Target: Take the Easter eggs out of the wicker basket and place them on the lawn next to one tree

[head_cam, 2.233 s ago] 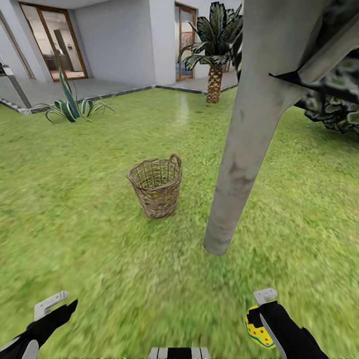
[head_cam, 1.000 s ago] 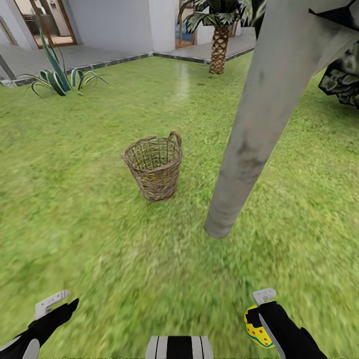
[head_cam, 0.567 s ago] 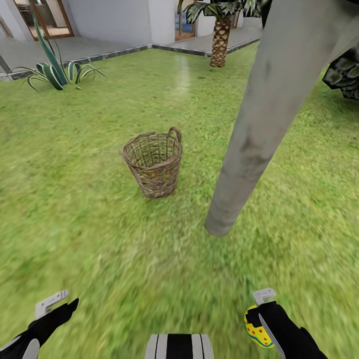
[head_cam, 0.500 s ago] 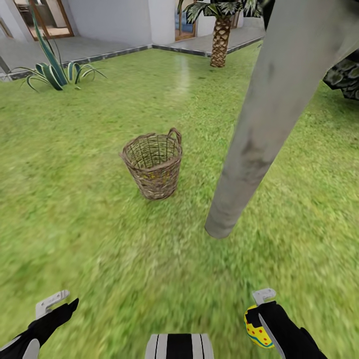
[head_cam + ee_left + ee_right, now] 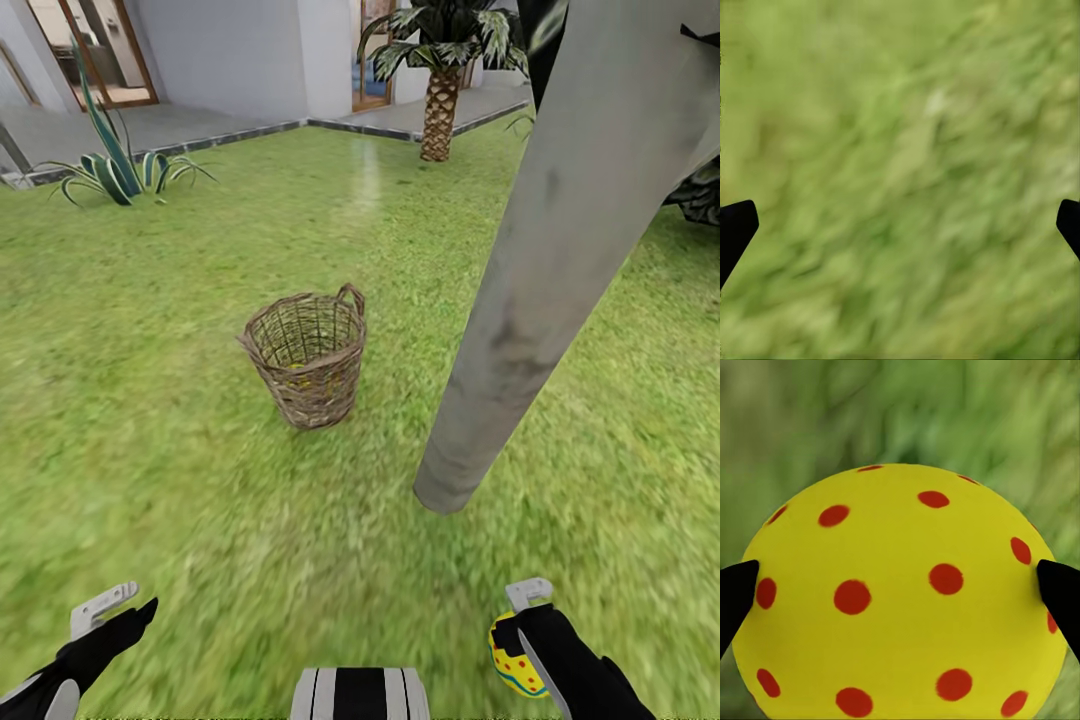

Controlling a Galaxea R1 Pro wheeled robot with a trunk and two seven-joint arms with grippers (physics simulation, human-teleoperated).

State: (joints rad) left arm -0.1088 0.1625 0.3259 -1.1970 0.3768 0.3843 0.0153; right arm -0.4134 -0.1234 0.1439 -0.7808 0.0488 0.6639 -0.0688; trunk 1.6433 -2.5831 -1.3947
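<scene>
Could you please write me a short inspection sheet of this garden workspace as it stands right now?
Surface: lawn, green, mottled, flat.
Job's things: wicker basket upright on the grass, left of the tree trunk and apart from it; yellow shows through its weave, egg count cannot be told. One Easter egg, yellow with red dots, is held off the grass.
Clutter: nothing seen.
Grippers: right gripper has its jaws shut on the egg; left gripper has its jaws wide apart over bare grass, holding nothing.
Cables: nothing seen.
Surroundings: palm and a spiky striped plant at the lawn's far edge, grey paving, white house wall with glazed doors.
</scene>
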